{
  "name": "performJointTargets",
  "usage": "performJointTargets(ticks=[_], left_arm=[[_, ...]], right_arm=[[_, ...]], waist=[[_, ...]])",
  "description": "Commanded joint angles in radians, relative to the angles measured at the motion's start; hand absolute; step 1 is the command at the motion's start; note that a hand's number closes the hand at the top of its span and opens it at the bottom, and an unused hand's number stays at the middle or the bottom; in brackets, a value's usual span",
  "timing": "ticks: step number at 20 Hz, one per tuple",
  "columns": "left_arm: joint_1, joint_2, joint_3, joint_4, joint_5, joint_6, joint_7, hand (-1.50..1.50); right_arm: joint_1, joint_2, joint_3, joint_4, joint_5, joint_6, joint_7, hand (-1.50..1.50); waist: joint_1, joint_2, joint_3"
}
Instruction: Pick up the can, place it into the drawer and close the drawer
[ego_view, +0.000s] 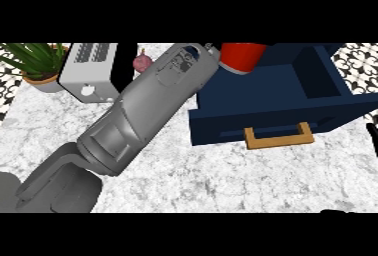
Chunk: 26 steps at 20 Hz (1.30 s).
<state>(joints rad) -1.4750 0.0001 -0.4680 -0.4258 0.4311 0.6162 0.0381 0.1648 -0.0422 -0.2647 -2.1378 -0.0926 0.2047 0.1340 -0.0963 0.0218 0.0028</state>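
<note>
Carrying the can (241, 56) toward the open drawer (295, 107).
Can hangs over the drawer's back left corner, not yet released; left robot hand is hidden behind its forearm (148, 107), grip impossible to tell. Placing and closing remain.

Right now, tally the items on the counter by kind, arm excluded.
Red can: 1
Blue drawer, open, tan handle: 1
Potted plant: 1
White toaster: 1
Small pinkish item behind the forearm, kind unclear: 1
Total: 5
</note>
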Motion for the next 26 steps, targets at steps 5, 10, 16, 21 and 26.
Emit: performJointTargets(ticks=[5,10,16,21,26], left_arm=[[0.049,0.0,-0.097,0.03,0.046,0.033,-0.059,1.5],[0.034,0.0,-0.132,0.059,0.055,0.071,-0.063,-1.5],[0.046,0.0,-0.161,0.058,0.09,0.114,-0.05,-1.5],[0.023,0.0,-0.175,0.066,0.113,0.154,-0.055,-1.5],[0.08,0.0,-0.157,0.055,0.153,0.16,-0.147,-1.5]], right_arm=[[-0.045,-0.007,0.009,-0.002,0.006,-0.016,0.032,-1.5],[-0.091,-0.023,0.006,0.009,-0.006,-0.013,0.038,-1.5],[-0.056,0.012,0.041,-0.015,0.025,-0.029,0.035,-1.5],[-0.094,0.001,0.044,0.025,0.041,-0.028,0.016,-1.5],[-0.054,-0.029,0.034,-0.046,0.071,-0.013,0.008,-1.5]], waist=[[-0.018,0.007,0.0],[-0.035,0.011,0.0],[-0.027,0.005,0.0],[-0.031,0.009,0.0],[-0.034,0.01,-0.001]])
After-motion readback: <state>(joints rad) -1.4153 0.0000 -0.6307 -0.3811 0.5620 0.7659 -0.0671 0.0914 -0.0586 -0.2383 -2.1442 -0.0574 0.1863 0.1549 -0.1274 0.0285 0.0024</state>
